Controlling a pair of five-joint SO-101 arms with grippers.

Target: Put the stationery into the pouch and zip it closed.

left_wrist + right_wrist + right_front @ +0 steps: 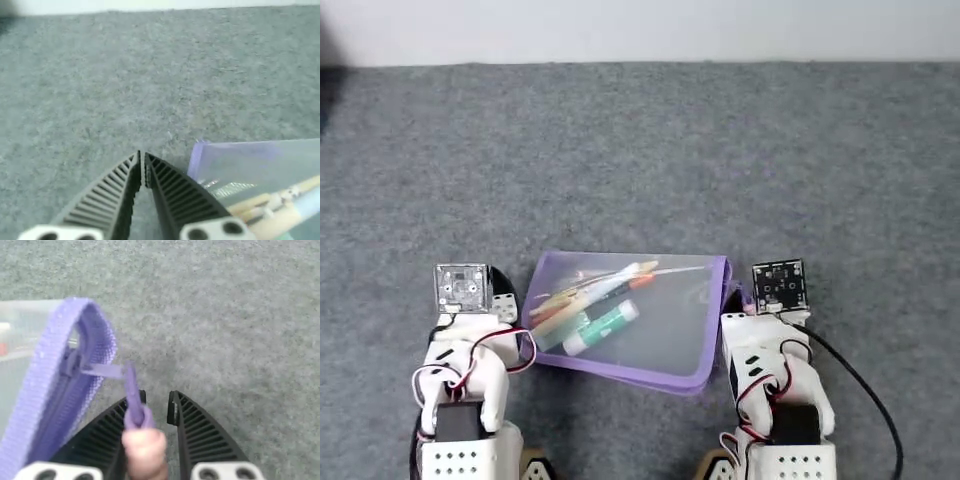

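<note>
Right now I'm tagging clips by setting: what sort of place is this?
Probably a tabletop robot bench: grey carpet-like mat, plain white wall behind, left arm and right arm flanking a clear purple-edged pouch.

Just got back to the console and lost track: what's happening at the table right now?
The stationery is inside the clear, purple-edged pouch, lying on the gray table between the two arms. The left claw is shut and empty beside one end. The right claw is mostly shut at the other end, with the zipper pull held between its fingers. How far the zip is closed is unclear.
</note>
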